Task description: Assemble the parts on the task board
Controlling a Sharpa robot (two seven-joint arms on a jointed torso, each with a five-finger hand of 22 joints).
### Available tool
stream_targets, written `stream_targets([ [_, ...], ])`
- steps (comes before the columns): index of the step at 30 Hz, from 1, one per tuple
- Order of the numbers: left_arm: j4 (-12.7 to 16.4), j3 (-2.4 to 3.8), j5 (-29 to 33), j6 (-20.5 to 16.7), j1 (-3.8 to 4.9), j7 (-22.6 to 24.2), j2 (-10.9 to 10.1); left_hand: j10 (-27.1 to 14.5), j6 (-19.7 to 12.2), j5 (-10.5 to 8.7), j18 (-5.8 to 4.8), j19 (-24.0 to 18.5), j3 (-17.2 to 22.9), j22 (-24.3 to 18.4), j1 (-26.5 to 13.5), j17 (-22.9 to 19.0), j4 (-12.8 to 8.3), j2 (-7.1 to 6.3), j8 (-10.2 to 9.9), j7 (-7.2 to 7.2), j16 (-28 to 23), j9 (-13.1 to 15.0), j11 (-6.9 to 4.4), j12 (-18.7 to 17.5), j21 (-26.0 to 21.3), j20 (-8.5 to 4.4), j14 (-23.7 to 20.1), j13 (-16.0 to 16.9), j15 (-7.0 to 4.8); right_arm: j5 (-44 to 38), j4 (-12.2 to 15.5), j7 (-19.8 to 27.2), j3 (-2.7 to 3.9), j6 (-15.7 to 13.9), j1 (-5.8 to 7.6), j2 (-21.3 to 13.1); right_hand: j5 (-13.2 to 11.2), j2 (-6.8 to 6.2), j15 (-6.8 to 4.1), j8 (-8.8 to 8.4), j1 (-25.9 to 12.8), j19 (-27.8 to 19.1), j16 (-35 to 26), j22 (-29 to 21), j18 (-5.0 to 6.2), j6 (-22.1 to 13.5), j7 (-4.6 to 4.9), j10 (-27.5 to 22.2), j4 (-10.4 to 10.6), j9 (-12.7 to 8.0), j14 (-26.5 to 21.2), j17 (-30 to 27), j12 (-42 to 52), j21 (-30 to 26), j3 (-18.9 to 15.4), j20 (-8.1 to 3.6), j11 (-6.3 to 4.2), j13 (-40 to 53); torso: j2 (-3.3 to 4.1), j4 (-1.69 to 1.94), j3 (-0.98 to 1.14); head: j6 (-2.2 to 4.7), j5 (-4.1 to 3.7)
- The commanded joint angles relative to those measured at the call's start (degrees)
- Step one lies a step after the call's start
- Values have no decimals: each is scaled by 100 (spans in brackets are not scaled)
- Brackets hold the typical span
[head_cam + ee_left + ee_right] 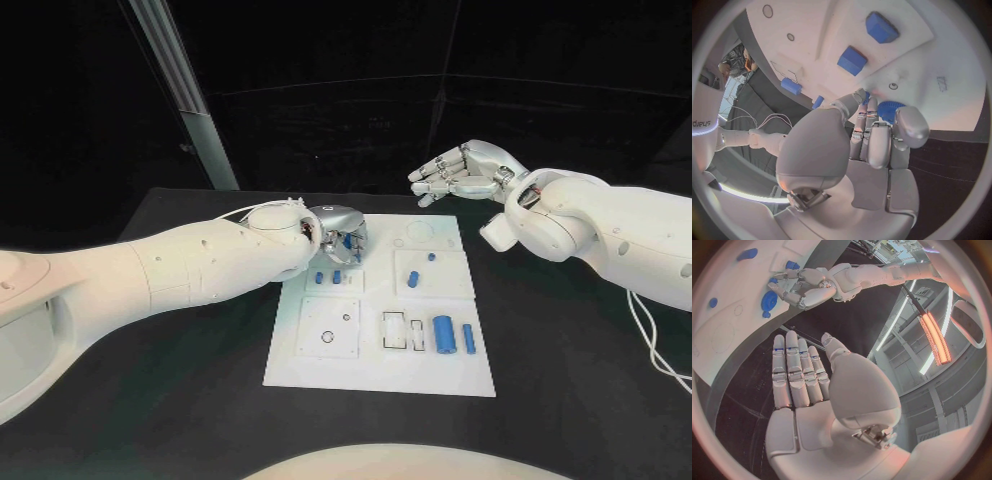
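Left hand (338, 236) gripping small blue part (891, 109) on flat white task board (378, 372), right hand (459, 172) spread, holding nothing.

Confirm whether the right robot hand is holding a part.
No. The right robot hand is open with straight fingers, hovering off the task board.
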Motion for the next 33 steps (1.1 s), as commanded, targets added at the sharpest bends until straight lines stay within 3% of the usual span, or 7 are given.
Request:
stream_targets([
  [1,115,55,86,-274,12,76,-72,33,27,14,-81,50,56,3,-25,-22,-9,-7,-37,14,18,-13,2,-37,29,-5,144,-2,-37,5,-4,67,3,6,11,0,29,17,10,-7,-50,3,-12,-4,30,-46,4,-41,-6,-1,-40,-8,-34,-16,41,55,18,0,4,5,-2,11,16],
  [7,372,195,168,-316,13,77,-282,29,18,15,-81,46,88,5,-42,-36,-19,-19,-64,22,13,-25,12,-74,27,-2,144,-6,-32,5,-12,70,3,6,11,-8,29,17,10,-7,-50,3,-12,-4,30,-46,4,-41,-6,-1,-40,-8,-34,-16,41,55,18,0,4,11,-6,34,39],
  [12,549,251,261,-295,17,46,-495,35,22,15,-82,48,100,11,-41,-38,-27,-22,-68,22,13,-27,11,-81,31,-2,144,-6,-32,3,-19,70,3,10,10,-11,29,17,10,-7,-50,3,-12,-4,30,-46,4,-41,-6,-1,-40,-8,-34,-16,41,55,18,0,6,12,-2,39,45],
  [19,717,269,381,-81,29,-17,-815,61,48,4,-84,48,101,27,-110,-53,-12,-54,-82,21,9,-32,14,-111,39,2,146,-4,-27,3,-27,69,3,13,10,-12,29,17,10,-7,-50,3,-12,-4,30,-46,4,-41,-6,-1,-40,-8,-34,-16,41,55,18,0,19,-8,0,40,72],
  [22,765,270,413,-12,30,-40,-925,65,51,3,-85,48,100,30,-120,-58,-10,-59,-85,20,7,-33,13,-116,41,3,145,-3,-28,3,-31,68,3,13,10,-14,29,17,10,-7,-50,3,-12,-4,30,-46,4,-41,-6,-1,-40,-8,-34,-16,41,55,18,0,19,4,-8,41,52],
  [33,721,262,436,200,24,-61,-993,76,59,0,-83,45,94,27,-147,-69,-4,-74,-92,15,3,-36,11,-128,35,4,144,-2,-28,3,-34,69,3,17,10,-11,46,25,10,-5,-58,6,-11,-3,30,-50,5,-44,-2,-1,-42,-12,-33,-24,53,56,19,-1,22,0,-7,38,87],
])
